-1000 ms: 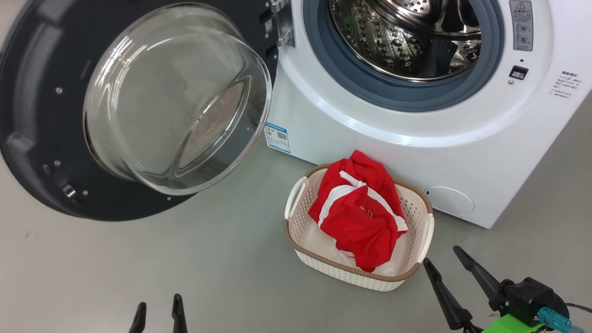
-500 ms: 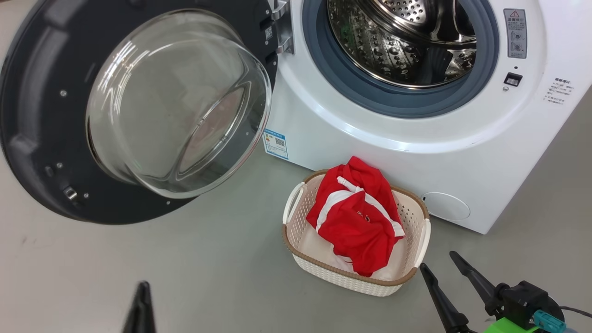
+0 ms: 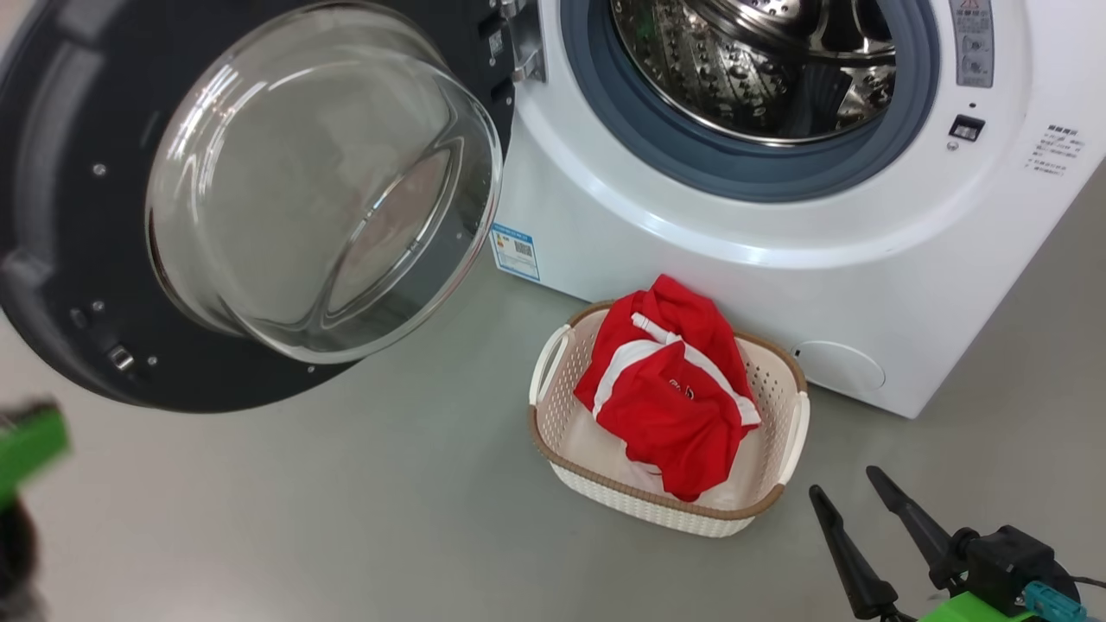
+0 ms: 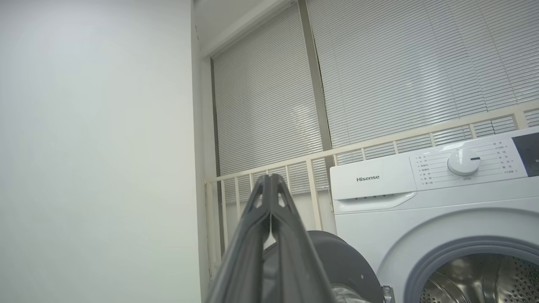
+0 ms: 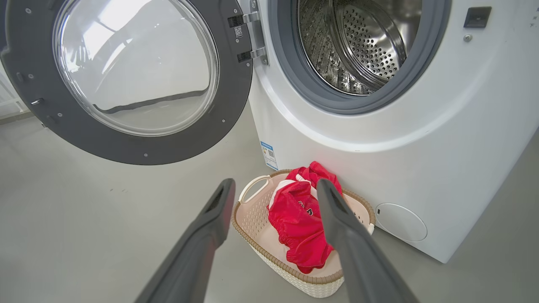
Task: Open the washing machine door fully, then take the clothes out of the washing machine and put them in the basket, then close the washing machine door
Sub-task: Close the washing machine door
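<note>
The washing machine door (image 3: 60,216) hangs wide open at the left, its glass bowl (image 3: 320,181) bulging toward me. In the white washing machine (image 3: 691,250), the steel drum (image 3: 760,60) shows bare metal. The red clothes (image 3: 670,384) with white stripes lie heaped in the cream basket (image 3: 639,510) on the floor before the machine. My right gripper (image 3: 845,485) stands open at the lower right, just right of the basket; in the right wrist view its gripper (image 5: 274,185) frames the clothes (image 5: 299,219). My left gripper (image 4: 269,179) is shut on nothing and points up at window blinds.
Grey floor (image 3: 346,501) spreads left of and in front of the basket. A blurred green part of my left arm (image 3: 26,445) sits at the left edge, below the door. In the left wrist view, a cream railing (image 4: 379,145) and a white wall (image 4: 92,147) stand behind the machine.
The left gripper's fingers have left the bottom of the head view, and a green part of that arm has come in at the left edge. The camera shifted slightly.
</note>
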Controlling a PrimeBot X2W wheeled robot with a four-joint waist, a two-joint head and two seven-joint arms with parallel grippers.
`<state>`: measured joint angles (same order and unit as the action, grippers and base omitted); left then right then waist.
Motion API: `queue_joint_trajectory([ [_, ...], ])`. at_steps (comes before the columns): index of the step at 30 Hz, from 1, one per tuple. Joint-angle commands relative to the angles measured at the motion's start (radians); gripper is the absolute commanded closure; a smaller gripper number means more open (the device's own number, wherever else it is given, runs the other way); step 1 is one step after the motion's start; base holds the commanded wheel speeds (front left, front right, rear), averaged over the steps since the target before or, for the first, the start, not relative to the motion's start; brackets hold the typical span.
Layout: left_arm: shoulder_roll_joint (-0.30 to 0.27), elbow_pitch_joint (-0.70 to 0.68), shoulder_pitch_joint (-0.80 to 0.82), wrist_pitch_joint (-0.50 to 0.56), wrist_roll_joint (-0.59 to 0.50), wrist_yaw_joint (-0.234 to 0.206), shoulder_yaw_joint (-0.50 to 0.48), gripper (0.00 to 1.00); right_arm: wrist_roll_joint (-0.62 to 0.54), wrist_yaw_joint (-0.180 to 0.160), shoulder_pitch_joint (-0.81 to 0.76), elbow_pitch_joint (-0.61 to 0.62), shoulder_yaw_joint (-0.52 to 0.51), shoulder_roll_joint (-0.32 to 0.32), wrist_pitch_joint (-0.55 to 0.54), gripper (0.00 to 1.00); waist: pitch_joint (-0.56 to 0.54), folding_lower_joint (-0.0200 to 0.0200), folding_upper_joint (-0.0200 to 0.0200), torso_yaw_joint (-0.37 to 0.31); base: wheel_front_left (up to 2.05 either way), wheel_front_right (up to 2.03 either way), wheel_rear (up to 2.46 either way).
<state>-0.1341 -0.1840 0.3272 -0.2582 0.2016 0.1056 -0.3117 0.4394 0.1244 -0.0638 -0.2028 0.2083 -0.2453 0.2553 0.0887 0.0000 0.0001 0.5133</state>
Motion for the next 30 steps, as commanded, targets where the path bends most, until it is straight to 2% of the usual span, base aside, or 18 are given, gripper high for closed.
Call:
queue_joint_trajectory([
  [1, -0.052, -0.003, 0.079, -0.004, 0.009, 0.009, -0.045, 1.0, 0.001, 0.006, 0.003, 0.029, 0.008, -0.014, 0.006, 0.0, 0.017, 0.0, -0.0001, 0.002, 0.0, 0.0, 0.0],
  [4, -0.099, 0.091, 0.221, -0.004, 0.056, 0.019, -0.078, 1.0, -0.004, 0.006, 0.0, 0.039, -0.008, -0.02, 0.006, 0.0, 0.042, 0.0, -0.0001, 0.006, 0.0, 0.0, 0.0],
  [7, -0.137, 0.286, 0.356, -0.004, 0.164, 0.023, -0.114, 1.0, -0.007, 0.006, 0.002, 0.048, -0.019, -0.023, 0.006, 0.0, 0.06, 0.0, -0.0001, 0.009, 0.0, 0.0, 0.0],
  [11, -0.212, 0.564, 0.485, 0.025, 0.291, 0.025, -0.089, 1.0, -0.009, 0.006, -0.001, 0.057, -0.039, -0.022, 0.006, 0.0, 0.076, 0.0, -0.0001, 0.012, 0.0, 0.0, 0.0],
  [17, -0.31, 0.869, 0.612, 0.224, 0.511, 0.025, -0.062, 1.0, -0.014, 0.006, 0.006, 0.067, -0.045, -0.03, 0.006, 0.0, 0.11, 0.0, -0.0001, -0.005, 0.0, 0.0, 0.0],
  [20, -0.359, 0.968, 0.633, 0.321, 0.562, 0.025, -0.045, 1.0, -0.015, 0.006, 0.01, 0.071, -0.043, -0.033, 0.006, 0.0, 0.126, 0.0, -0.0001, -0.015, 0.0, 0.0, 0.0],
  [24, -0.392, 1.075, 0.655, 0.437, 0.627, 0.025, -0.042, 1.0, -0.014, 0.006, 0.017, 0.074, -0.038, -0.041, 0.006, 0.0, 0.144, 0.0, -0.0001, -0.023, 0.0, 0.0, 0.0],
  [30, -0.405, 1.162, 0.659, 0.565, 0.69, 0.025, -0.035, 1.0, -0.011, 0.006, 0.025, 0.08, -0.035, -0.053, 0.006, 0.0, 0.167, 0.0, -0.0001, -0.032, 0.0, 0.0, 0.0],
])
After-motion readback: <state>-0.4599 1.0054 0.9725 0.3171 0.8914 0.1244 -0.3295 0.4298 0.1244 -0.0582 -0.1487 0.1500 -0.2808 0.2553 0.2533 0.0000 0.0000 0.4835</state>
